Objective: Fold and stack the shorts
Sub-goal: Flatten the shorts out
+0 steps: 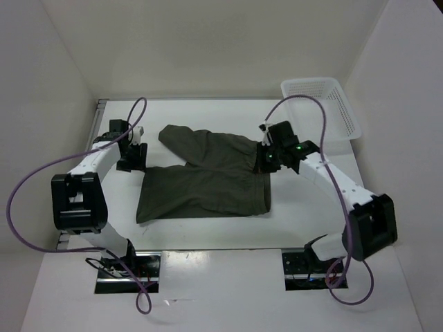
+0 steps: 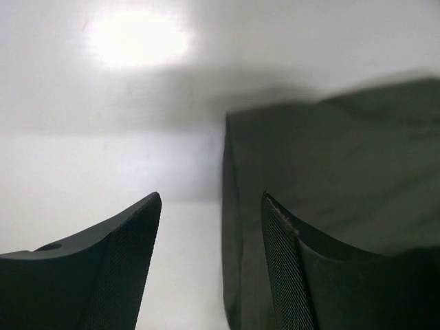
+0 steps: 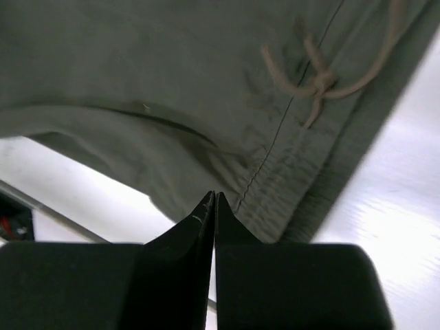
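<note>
The dark olive-green shorts (image 1: 204, 183) lie spread flat in the middle of the table, with one leg reaching up and left and the waistband on the right. My left gripper (image 1: 133, 158) is open at their left edge. In the left wrist view the left gripper (image 2: 212, 196) straddles the hem of the shorts (image 2: 344, 158), one finger over cloth and one over bare table. My right gripper (image 1: 266, 160) sits at the waistband's far corner. Seen from the right wrist, the right gripper (image 3: 216, 194) is shut, empty above the gathered waistband edge of the shorts (image 3: 172, 69) below the knotted drawstring (image 3: 320, 82).
A white lattice basket (image 1: 322, 104) stands at the back right corner of the table (image 1: 208, 228). White walls close in on the left, back and right. Purple cables loop from both arms.
</note>
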